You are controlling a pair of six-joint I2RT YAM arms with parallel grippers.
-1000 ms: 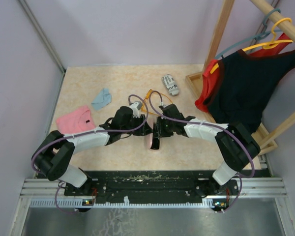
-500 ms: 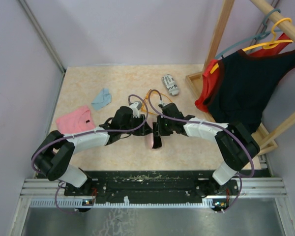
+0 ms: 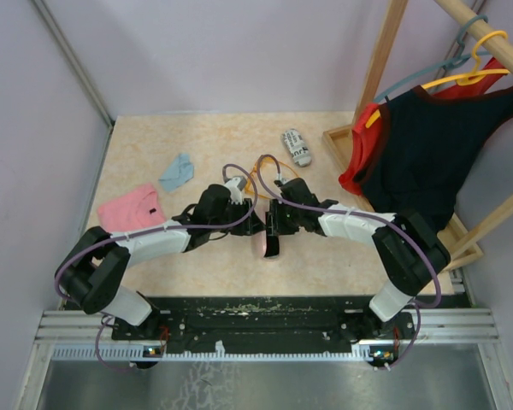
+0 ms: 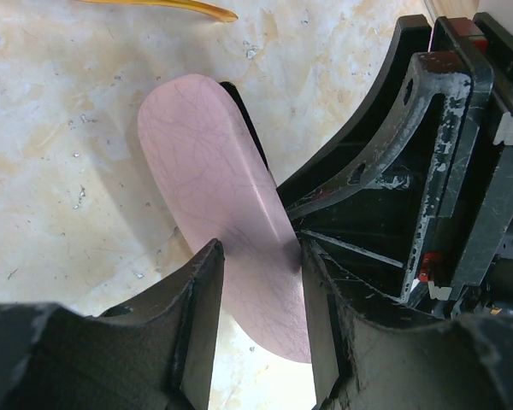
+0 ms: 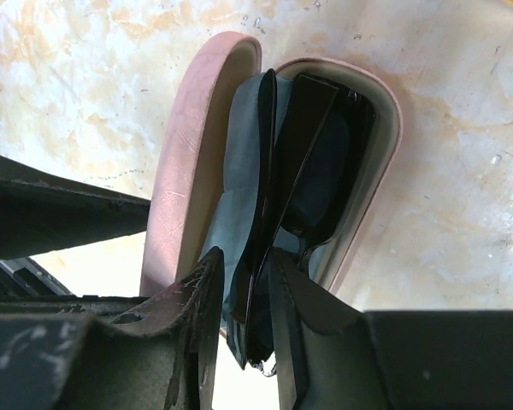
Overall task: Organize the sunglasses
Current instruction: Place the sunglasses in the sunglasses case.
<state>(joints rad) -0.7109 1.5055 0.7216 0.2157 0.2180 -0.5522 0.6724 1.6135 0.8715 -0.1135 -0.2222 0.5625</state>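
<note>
The pink oblong case [image 3: 268, 247] lies open at the table's middle, between both grippers. My left gripper [image 3: 253, 224] is part open around the case's pink lid [image 4: 227, 213], one finger on each side [image 4: 261, 290]. My right gripper [image 3: 274, 225] is shut on the folded black sunglasses [image 5: 303, 162], which stand on edge inside the case [image 5: 184, 171], against its pale lining. Its fingertips [image 5: 244, 290] pinch the near end of the frame. The orange sunglasses [image 3: 258, 168] lie just beyond the grippers; one orange arm [image 4: 171, 7] shows in the left wrist view.
A black-and-white printed case [image 3: 296, 147] lies at the back right. A pink cloth [image 3: 128, 207] and a blue cloth [image 3: 177, 171] lie at the left. A wooden rack [image 3: 342, 154] with hanging garments [image 3: 419, 149] stands at the right edge.
The right gripper has shifted very slightly away from the near edge with the black sunglasses. The left arm and the pink case have hardly moved.
</note>
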